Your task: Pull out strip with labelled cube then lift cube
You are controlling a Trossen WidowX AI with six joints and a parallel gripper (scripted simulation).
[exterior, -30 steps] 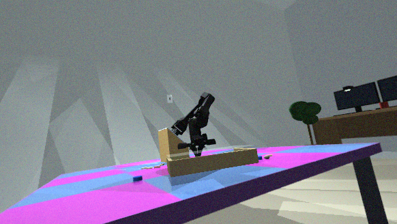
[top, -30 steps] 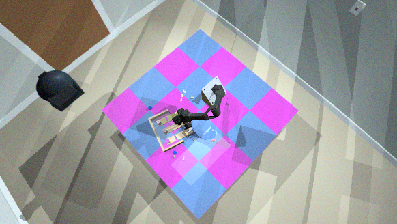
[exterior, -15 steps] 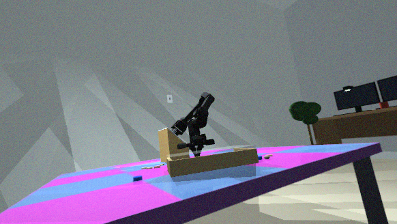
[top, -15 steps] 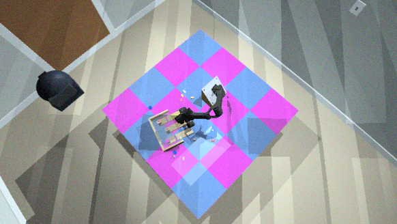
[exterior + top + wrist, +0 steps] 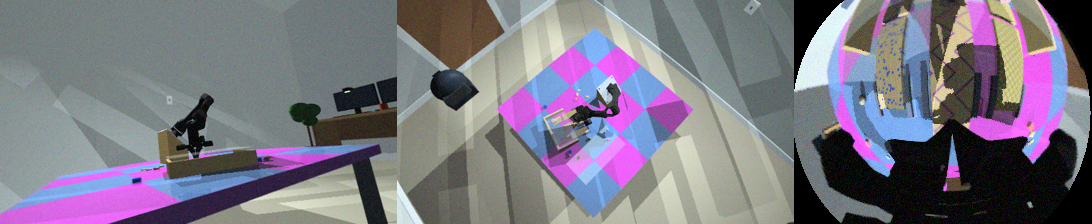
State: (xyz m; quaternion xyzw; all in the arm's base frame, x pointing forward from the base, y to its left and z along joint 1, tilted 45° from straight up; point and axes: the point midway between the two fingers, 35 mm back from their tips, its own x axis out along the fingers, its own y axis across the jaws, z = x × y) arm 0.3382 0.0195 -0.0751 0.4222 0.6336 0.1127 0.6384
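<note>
Three strips point away from me in the wrist view: a blue-speckled one (image 5: 891, 65) at left, a zigzag-marked one (image 5: 961, 60) in the middle and a crosshatched one (image 5: 1010, 70) at right. The outer two show a break near the top; the zigzag strip shows none, though shadow darkens it. They lie within a tan three-sided frame (image 5: 550, 131) (image 5: 213, 164). A pinkish cube (image 5: 554, 121) sits at the far end of the upper strip in the top view; its label is unreadable. My gripper (image 5: 195, 156) (image 5: 951, 122) is shut and empty, low over the zigzag strip's near part. That strip's far end is out of the wrist view.
A tan block (image 5: 604, 91) (image 5: 164, 147) with a white top stands by the arm's base. Blue pieces (image 5: 544, 106) (image 5: 569, 151) (image 5: 136, 179) lie outside the frame. Small pale scraps (image 5: 587, 96) (image 5: 146, 169) and pinkish bits (image 5: 608, 139) lie on the checkered table.
</note>
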